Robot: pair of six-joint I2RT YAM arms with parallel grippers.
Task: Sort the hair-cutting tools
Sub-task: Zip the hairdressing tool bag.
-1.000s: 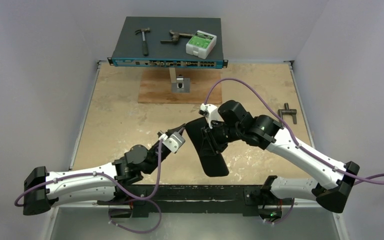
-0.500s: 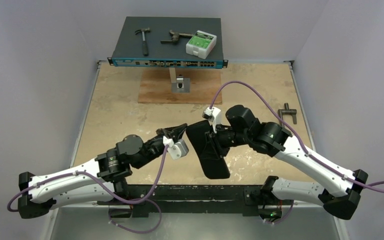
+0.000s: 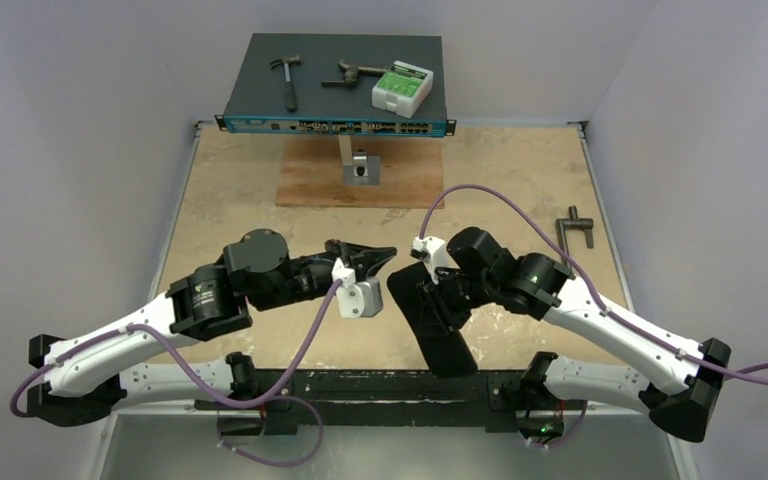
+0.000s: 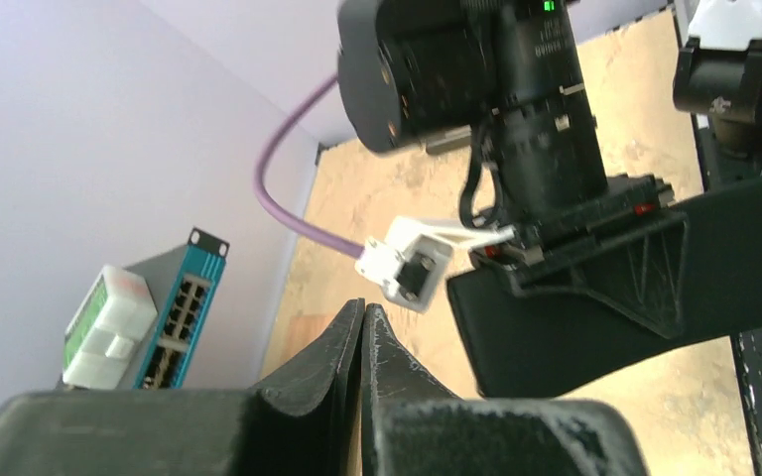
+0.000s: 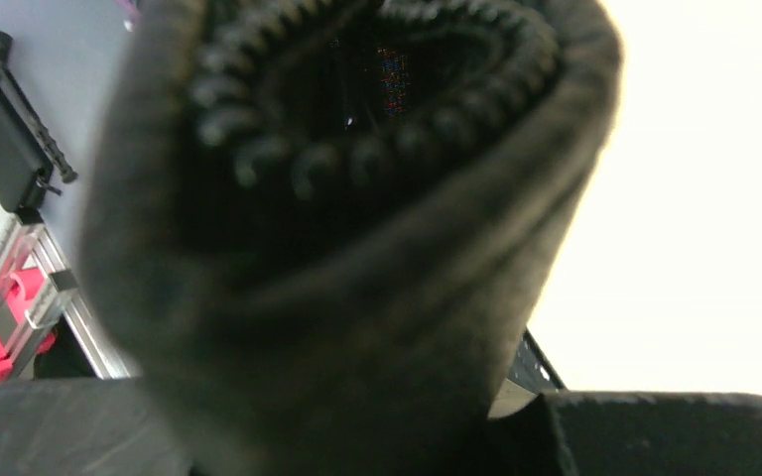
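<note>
- Left arm: reaches from the near-left corner toward the table centre, forearm high and pointing right. The left gripper is clenched, fingers pressed flat together with nothing between them.
- Right arm: folded in from the near-right corner, wrist turned down. The right gripper grasps a long black pouch, which slants toward the near edge just beside the left fingertips.
- Hair-cutting tools: not discernible in any view; the pouch mouth is dark in the right wrist view.
- Surface: tan mottled table; brown board at the far side; grey T-shaped bar at the right edge.
- Back: network switch on a stand, carrying a hammer, a rusty tool and a white-green box.
- Room: pale lilac walls.
</note>
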